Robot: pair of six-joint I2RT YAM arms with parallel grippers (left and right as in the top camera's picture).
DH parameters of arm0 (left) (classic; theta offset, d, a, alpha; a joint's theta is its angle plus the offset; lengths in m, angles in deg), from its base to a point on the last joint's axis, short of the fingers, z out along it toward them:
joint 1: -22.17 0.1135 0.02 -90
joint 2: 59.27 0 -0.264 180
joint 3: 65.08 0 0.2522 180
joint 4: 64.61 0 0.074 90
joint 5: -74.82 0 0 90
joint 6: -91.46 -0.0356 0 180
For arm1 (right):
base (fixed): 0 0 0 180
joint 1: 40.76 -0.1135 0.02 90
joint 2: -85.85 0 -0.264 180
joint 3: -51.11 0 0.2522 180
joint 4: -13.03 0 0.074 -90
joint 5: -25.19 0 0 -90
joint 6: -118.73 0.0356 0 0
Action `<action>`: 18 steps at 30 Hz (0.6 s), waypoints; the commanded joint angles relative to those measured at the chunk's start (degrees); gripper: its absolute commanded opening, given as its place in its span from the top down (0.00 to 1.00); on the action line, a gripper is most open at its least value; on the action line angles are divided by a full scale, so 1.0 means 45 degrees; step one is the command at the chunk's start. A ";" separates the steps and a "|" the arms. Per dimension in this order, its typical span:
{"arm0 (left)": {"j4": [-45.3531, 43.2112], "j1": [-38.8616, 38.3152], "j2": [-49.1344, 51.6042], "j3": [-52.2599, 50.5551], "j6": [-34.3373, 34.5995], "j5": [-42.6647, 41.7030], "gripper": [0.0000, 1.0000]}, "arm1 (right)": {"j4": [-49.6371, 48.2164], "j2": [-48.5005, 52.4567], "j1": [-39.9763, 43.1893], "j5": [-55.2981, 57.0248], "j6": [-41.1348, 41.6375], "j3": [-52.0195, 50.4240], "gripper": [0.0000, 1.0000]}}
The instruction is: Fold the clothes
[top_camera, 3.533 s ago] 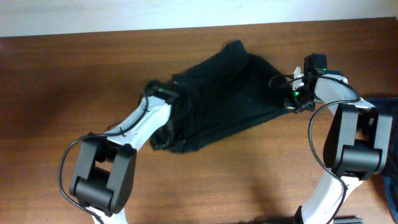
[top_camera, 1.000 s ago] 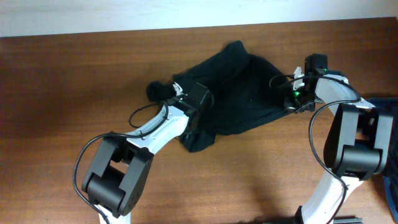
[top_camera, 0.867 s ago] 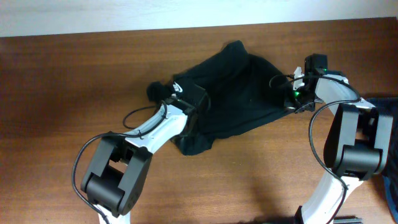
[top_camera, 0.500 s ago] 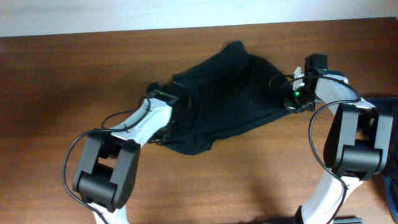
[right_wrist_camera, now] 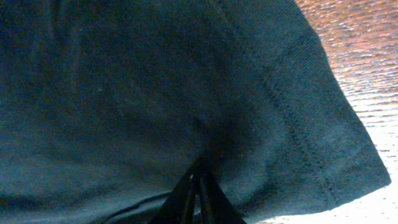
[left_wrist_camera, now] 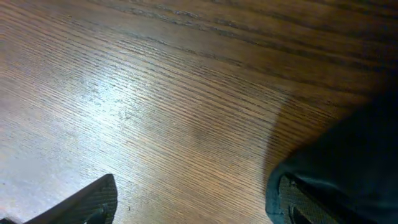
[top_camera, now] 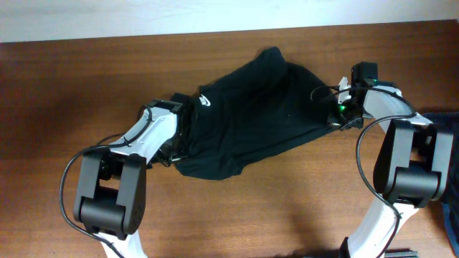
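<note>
T-shirt point(top_camera: 251, 107) lay rumpled on your table point(top_camera: 72, 86). Your left arm point(top_camera: 147, 132) stretched low to its left edge, left gripper point(left_wrist_camera: 189, 208) spread wide over bare wood beside the cloth. Your right arm point(top_camera: 391, 107) bent inward at the right hem, right gripper point(right_wrist_camera: 196, 186) pinched tight on the fabric.

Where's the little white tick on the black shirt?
In the overhead view, the white logo sits near the left end of the black T-shirt, close beside the left gripper.
</note>
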 commanded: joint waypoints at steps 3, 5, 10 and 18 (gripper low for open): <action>0.0797 -0.0544 -0.0709 0.1889 -0.0408 0.0019 0.25 | 0.0092 0.0976 0.0136 0.0903 0.0024 -0.0733 0.89; 0.0845 -0.0903 -0.0952 0.2380 -0.1112 -0.0393 0.44 | 0.0092 0.0976 0.0136 0.0908 0.0024 -0.0733 0.89; -0.0209 -0.1899 -0.0971 0.2535 -0.3050 -0.2832 0.97 | 0.0083 0.0976 0.0136 0.0908 0.0024 -0.0733 0.85; -0.3589 -0.2939 -0.0913 0.1617 -0.4760 -0.4498 0.99 | 0.0063 0.0976 0.0136 0.0903 0.0024 -0.0733 0.96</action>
